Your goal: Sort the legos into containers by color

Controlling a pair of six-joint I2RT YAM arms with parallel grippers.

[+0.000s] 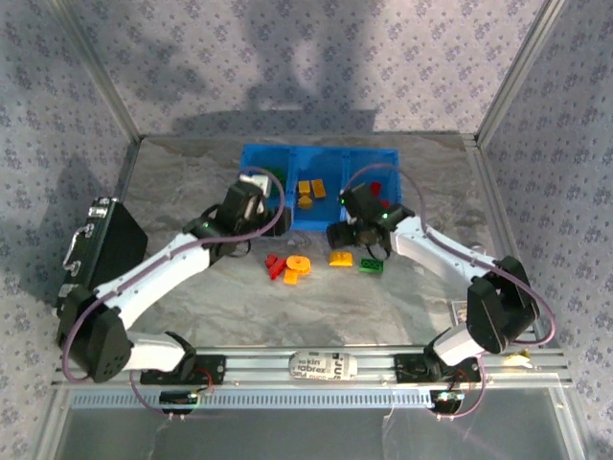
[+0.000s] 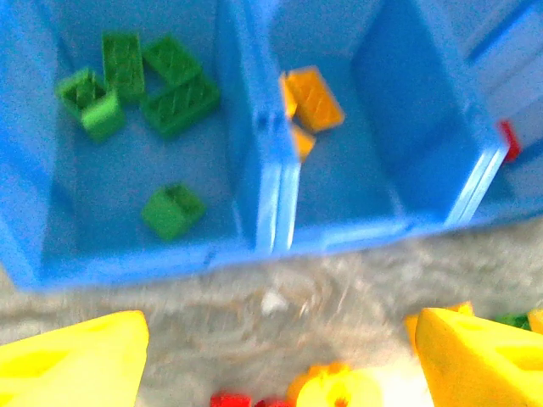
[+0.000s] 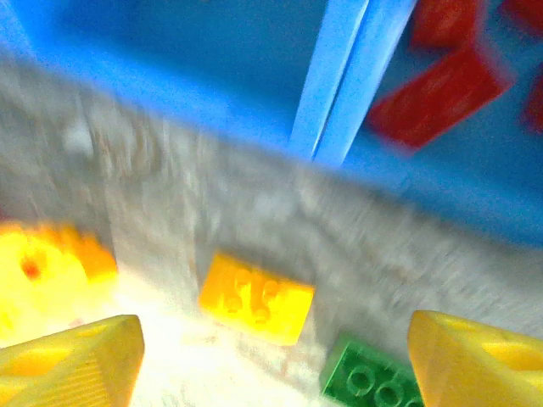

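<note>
Marbled tabletop (image 1: 239, 297) bears studded legos (image 3: 256, 298) by a blue tray (image 2: 267, 212); left tool (image 2: 280, 331) and right tool (image 3: 276, 335) gape empty.

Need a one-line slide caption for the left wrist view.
Left claw open over the table before the blue tray: green legos in one compartment, orange legos in the next.

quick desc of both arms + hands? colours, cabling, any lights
Both the left arm and right arm: white shells, black joints and bases, a lilac cable looping along each, green lights near the wrists. The left hand and right hand have chunky yellow wedge-shaped fingers.
</note>
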